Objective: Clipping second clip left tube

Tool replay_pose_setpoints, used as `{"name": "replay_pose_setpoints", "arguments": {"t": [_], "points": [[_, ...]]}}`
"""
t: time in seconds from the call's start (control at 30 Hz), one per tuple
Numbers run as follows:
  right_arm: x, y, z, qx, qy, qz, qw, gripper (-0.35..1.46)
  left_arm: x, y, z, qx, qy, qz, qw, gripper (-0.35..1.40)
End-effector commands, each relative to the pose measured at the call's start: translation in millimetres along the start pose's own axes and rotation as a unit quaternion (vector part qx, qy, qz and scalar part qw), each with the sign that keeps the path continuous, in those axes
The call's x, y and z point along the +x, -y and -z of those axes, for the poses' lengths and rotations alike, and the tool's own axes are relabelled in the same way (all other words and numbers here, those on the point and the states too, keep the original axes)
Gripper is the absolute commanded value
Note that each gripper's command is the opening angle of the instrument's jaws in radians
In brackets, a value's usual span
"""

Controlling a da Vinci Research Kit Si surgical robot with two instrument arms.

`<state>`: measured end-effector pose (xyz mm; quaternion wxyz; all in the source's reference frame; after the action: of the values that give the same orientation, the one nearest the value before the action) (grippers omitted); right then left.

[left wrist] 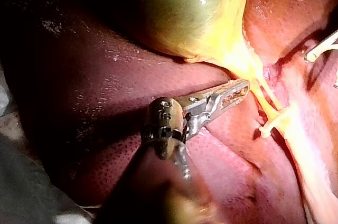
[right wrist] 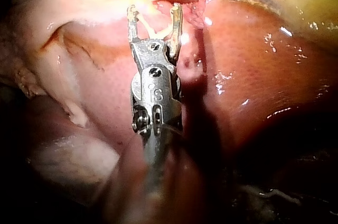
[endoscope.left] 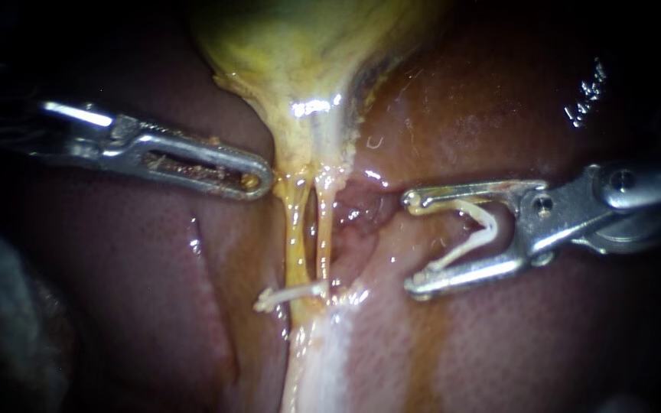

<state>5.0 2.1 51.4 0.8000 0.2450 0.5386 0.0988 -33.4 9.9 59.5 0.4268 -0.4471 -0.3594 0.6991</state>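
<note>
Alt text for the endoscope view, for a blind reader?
The right instrument, gripping an open white clip between its jaws, waits beside two yellow tubes under the gallbladder. A closed clip crosses the left tube; the left instrument, jaws shut, rests opposite.

Gallbladder [endoscope.left: 300, 53] at top centre on the liver [endoscope.left: 131, 306], left tube [endoscope.left: 294, 237] and right tube [endoscope.left: 323, 237] side by side below its neck, applied clip [endoscope.left: 292, 294] across the left tube's lower end, left instrument [endoscope.left: 258, 180] tip just left of the tubes' upper ends, right instrument [endoscope.left: 413, 245] apart to their right, loaded clip [endoscope.left: 472, 233] seated between its jaws.
</note>
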Motion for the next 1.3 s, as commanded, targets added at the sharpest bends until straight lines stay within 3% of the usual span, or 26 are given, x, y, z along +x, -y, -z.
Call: {"name": "replay_pose_setpoints", "arguments": {"t": [0.03, 0.13, 0.4, 0.5, 0.67, 0.9, 1.3], "points": [[0.0, 0.0, 0.0, 0.000, 0.000, 0.000, 1.0000, 0.50, -0.1, 0.0, 0.1, -0.001, 0.001, 0.000, 1.0000, -0.35], [0.0, 0.0, 0.0, 0.000, 0.000, 0.000, 1.0000, 0.50, 0.1, -0.2, 1.0, -0.004, 0.003, 0.000, 1.0000, -0.35], [0.2, 0.2, -0.3, 0.001, 0.000, 0.000, 1.0000, 0.50, 1.7, -2.0, 6.2, 0.003, -0.004, 0.007, 1.0000, -0.35], [0.4, 0.3, -0.7, 0.005, 0.001, -0.001, 1.0000, 0.50, 2.2, -2.7, 7.0, 0.005, -0.004, 0.009, 0.9999, -0.35], [1.4, 0.6, -2.5, 0.018, 0.002, -0.004, 0.9998, 0.50, 2.2, -3.1, 6.8, 0.006, -0.004, 0.010, 0.9999, -0.35], [2.9, 0.3, -6.3, 0.021, 0.004, -0.077, 0.9968, 0.49, 2.2, -3.2, 6.7, 0.006, -0.005, 0.010, 0.9999, -0.35], [1.3, -0.1, -10.2, 0.040, -0.002, -0.126, 0.9912, 0.49, 2.3, -3.5, 6.3, 0.008, -0.006, 0.011, 0.9999, -0.35]]}}
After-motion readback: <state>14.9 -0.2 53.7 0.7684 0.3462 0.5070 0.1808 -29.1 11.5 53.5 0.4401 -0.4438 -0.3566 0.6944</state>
